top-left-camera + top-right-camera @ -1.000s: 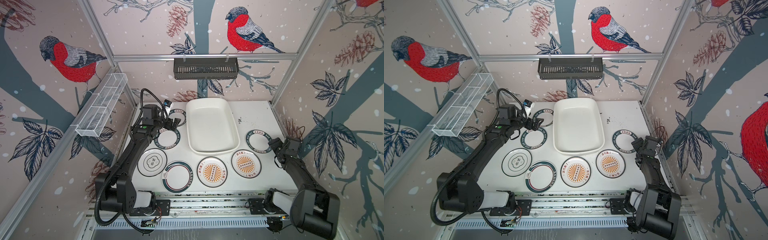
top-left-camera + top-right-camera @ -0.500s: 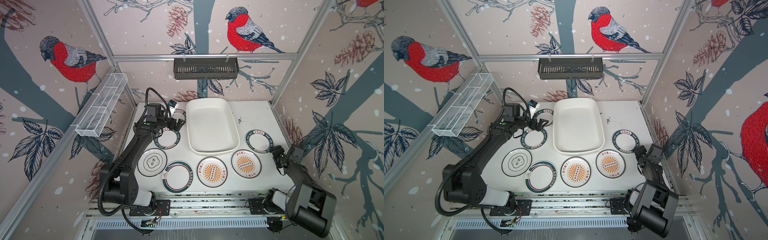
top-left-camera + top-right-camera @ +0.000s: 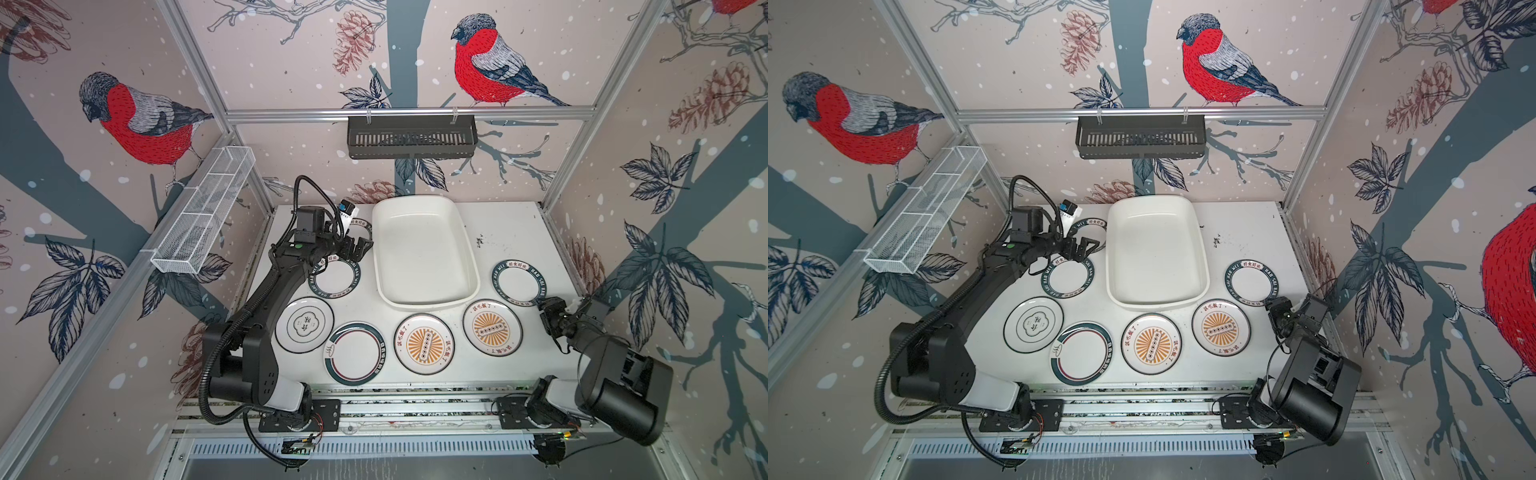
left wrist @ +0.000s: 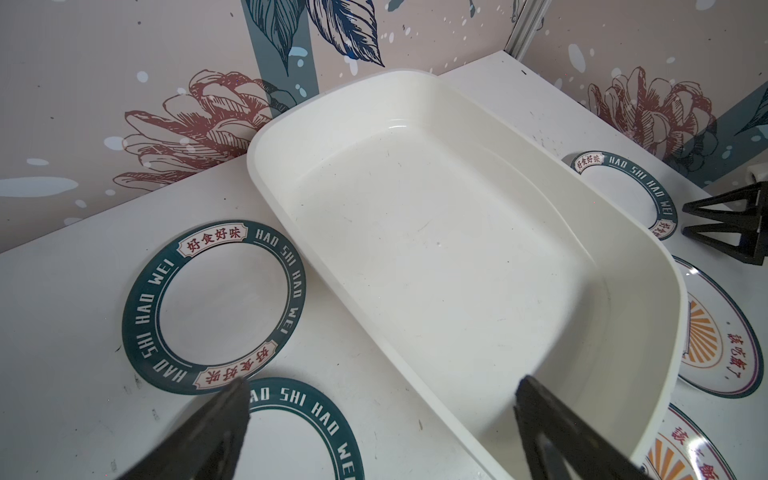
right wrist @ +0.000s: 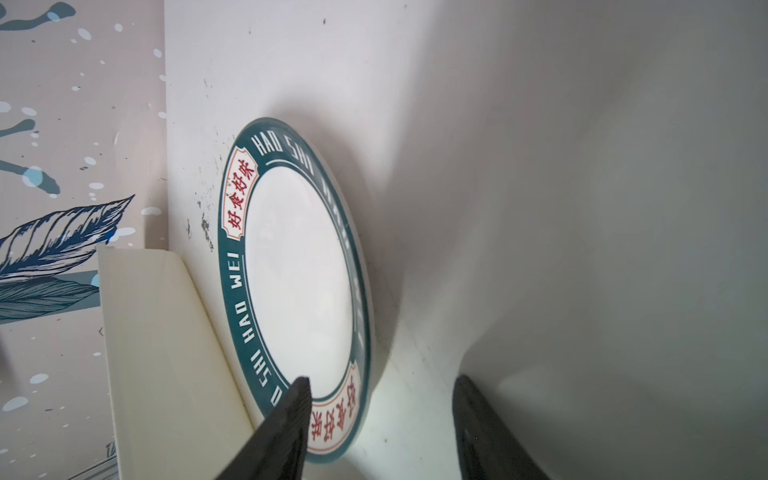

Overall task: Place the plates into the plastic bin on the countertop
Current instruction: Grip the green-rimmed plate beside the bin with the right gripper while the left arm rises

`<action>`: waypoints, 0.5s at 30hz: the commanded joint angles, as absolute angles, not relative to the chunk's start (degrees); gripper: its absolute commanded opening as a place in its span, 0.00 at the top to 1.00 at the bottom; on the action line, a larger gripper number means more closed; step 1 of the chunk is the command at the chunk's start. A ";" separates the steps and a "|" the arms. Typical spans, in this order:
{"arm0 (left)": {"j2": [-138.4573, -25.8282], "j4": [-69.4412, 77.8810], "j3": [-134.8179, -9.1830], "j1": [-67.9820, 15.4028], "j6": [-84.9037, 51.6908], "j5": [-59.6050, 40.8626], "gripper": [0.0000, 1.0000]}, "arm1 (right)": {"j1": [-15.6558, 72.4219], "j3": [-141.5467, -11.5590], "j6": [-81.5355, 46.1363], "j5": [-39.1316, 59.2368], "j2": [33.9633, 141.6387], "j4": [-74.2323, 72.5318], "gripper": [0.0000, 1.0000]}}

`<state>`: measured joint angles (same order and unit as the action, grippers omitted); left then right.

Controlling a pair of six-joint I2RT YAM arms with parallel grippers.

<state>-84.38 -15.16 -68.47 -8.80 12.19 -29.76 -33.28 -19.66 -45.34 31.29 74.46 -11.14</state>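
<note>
The white plastic bin (image 3: 428,306) (image 3: 1154,305) (image 4: 282,174) stands empty at the back middle of the countertop (image 3: 511,232). Several plates lie flat around it. My right gripper (image 3: 546,307) (image 3: 1273,305) (image 5: 382,380) is low at the near rim of the right teal-lettered plate (image 3: 518,282) (image 5: 299,270). Its jaws are apart: one finger lies over the rim, the other stands outside it. My left gripper (image 3: 359,247) (image 3: 1086,245) (image 4: 382,384) hangs wide open and empty, between two teal-lettered plates (image 4: 214,307) (image 4: 291,436) and the bin's left rim.
Two orange sunburst plates (image 3: 492,327) (image 3: 424,344), a teal-striped plate (image 3: 355,353) and a black-emblem plate (image 3: 304,324) line the front. A black slotted basket (image 3: 411,137) hangs on the back wall. A wire-mesh tray (image 3: 203,216) hangs on the left wall.
My right gripper has drawn back toward the front, to the plate's near rim, and its jaws have narrowed. My left gripper has moved right toward the bin, still open.
</note>
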 commanded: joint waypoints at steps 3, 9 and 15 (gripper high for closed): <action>-83.67 -12.70 -67.55 -8.88 12.22 -30.21 0.01 | -33.74 -18.48 -47.36 34.14 77.29 -17.25 0.47; -83.76 -12.84 -67.73 -8.83 12.04 -31.17 0.02 | -34.54 -17.61 -48.74 35.81 81.39 -21.52 0.53; -83.67 -13.16 -67.59 -8.83 12.29 -30.74 0.02 | -35.40 -17.23 -49.66 36.75 84.61 -25.03 0.59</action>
